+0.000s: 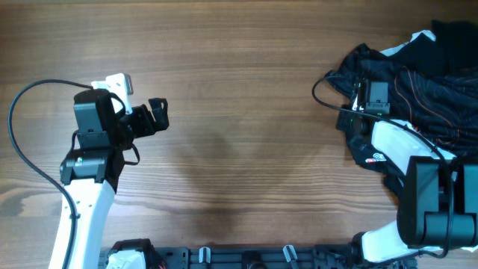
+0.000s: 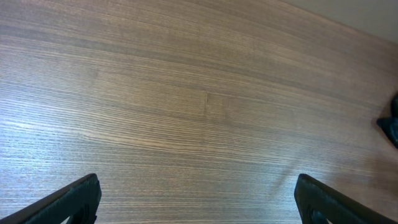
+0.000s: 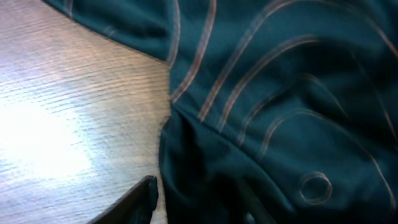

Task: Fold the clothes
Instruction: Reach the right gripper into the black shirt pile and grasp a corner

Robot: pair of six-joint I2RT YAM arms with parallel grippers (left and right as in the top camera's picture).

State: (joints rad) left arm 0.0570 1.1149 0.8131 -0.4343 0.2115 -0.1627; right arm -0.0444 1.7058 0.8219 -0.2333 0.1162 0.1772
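The black jersey [image 1: 418, 86] with thin orange-red lines lies crumpled at the table's far right, a pale panel showing at its top. My right gripper [image 1: 371, 93] sits on the jersey's left edge. In the right wrist view its fingers [image 3: 199, 202] are drawn in on a bunched fold of the jersey [image 3: 280, 93]: the left finger rests at the cloth's edge on the wood and the right finger is mostly buried in cloth. My left gripper [image 1: 158, 113] is open and empty over bare wood at the left, with both fingertips [image 2: 198, 199] far apart.
The wooden table [image 1: 239, 90] stretches between the two arms. A black cable [image 1: 328, 101] loops from the right arm beside the jersey. A dark corner of the jersey [image 2: 390, 124] shows at the right edge of the left wrist view.
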